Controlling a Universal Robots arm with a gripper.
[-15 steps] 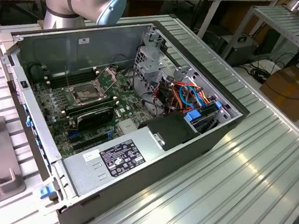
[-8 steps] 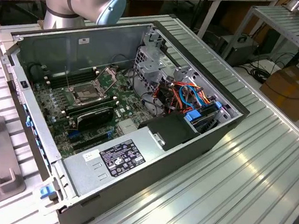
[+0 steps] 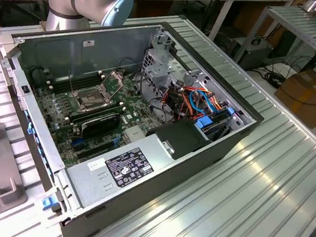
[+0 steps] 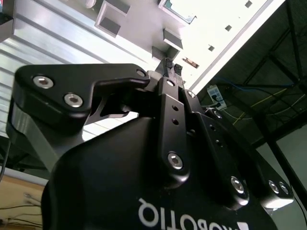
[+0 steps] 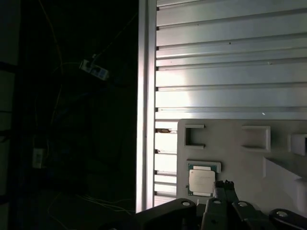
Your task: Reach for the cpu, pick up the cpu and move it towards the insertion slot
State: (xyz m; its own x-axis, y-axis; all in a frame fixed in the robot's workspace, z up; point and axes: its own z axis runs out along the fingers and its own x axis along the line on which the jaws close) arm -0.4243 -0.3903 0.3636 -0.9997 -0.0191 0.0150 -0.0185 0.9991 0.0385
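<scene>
One cpu (image 5: 200, 180): lies flat, metal face up, in a shallow pocket of the grey fixture plate (image 5: 230, 139). It is near the plate's corner and close to the edge of the ribbed tabletop (image 5: 230, 72).
Claw (image 5: 225, 186): just beside one side of the cpu in the first wrist view, with nothing seen in it. I cannot tell whether it is released or clenched.
Insertion slot (image 3: 95, 97): inside the open computer case (image 3: 86, 50), left of centre in the exterior view. Its hinged plate (image 3: 115, 83) looks raised.
Risk 1: I judge the claw off-centre to the chip. A descent from here could press the metal face or tip the chip out of its pocket.
Risk 2: the chip is thin and offers little edge to grip. A slip this near the tabletop edge could send it over.
Risk 3: on the carry, the case wall and the raised plate are both things to strike.
</scene>
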